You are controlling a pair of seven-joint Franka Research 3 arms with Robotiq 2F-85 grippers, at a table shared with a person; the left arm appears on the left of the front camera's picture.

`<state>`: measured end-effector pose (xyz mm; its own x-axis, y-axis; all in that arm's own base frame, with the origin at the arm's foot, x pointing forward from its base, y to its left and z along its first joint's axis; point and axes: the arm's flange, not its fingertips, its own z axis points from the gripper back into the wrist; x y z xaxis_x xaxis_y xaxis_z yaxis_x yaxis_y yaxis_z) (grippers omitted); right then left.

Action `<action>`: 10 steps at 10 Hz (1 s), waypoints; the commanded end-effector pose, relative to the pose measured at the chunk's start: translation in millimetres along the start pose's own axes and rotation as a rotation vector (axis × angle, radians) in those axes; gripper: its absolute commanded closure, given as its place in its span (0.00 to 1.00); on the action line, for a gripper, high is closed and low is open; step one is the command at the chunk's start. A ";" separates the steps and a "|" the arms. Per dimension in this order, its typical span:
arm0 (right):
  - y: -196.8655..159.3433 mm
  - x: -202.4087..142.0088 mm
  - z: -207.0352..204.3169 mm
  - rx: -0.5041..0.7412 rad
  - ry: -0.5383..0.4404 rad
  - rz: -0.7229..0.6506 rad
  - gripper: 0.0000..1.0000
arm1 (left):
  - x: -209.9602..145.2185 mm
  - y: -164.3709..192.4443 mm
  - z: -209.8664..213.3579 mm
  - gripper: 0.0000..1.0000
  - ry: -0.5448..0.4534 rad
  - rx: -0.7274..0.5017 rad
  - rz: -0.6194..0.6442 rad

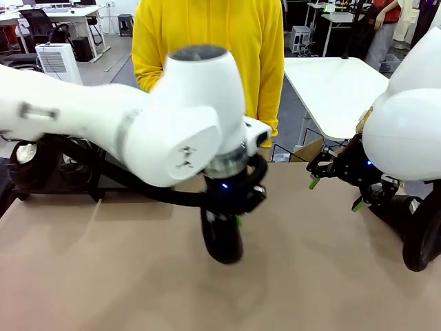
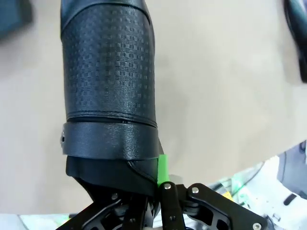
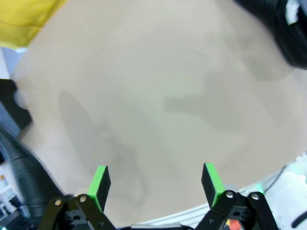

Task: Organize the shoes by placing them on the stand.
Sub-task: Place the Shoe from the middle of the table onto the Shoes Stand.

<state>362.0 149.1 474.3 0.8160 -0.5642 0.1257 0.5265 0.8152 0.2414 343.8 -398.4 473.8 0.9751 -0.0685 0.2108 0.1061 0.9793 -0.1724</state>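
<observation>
Left gripper clasping shoe, other shoes on stand

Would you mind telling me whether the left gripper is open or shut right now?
Shut on a shoe: the left gripper has its green pad pressed against the shoe's rear edge.

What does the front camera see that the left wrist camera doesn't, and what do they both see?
Front view: a person in a yellow top across the table, shoes on the stand at the left, the open right gripper, and another shoe beside it.
Left wrist view: close up, the held shoe's bumpy leather and a green pad pressed against it.
Both: the left gripper shut on that shoe, with the tan table under it.
</observation>
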 end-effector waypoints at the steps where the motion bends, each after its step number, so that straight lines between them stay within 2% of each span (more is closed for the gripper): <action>1: 1.3 0.7 1.1 0.017 0.003 0.012 0.00 | 13.4 64.2 7.8 1.00 -0.126 0.121 0.022; 4: 1.3 0.7 1.1 0.017 0.003 0.012 0.00 | 56.1 159.9 5.9 1.00 -0.159 0.257 0.040; 5: 1.3 0.7 1.1 0.017 0.003 0.012 0.00 | 67.9 180.1 10.0 1.00 -0.184 0.291 0.032; 8: 1.3 0.7 1.1 0.017 0.003 0.012 0.00 | 99.9 215.6 21.4 1.00 -0.230 0.367 0.018; 10: 1.3 0.7 1.1 0.017 0.003 0.012 0.00 | 122.3 239.9 17.6 1.00 -0.224 0.392 0.013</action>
<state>361.7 149.1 474.8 0.8159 -0.5642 0.1269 0.5261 0.8152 0.2420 470.9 -171.8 474.4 0.9140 -0.0315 0.4045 -0.0423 0.9841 0.1722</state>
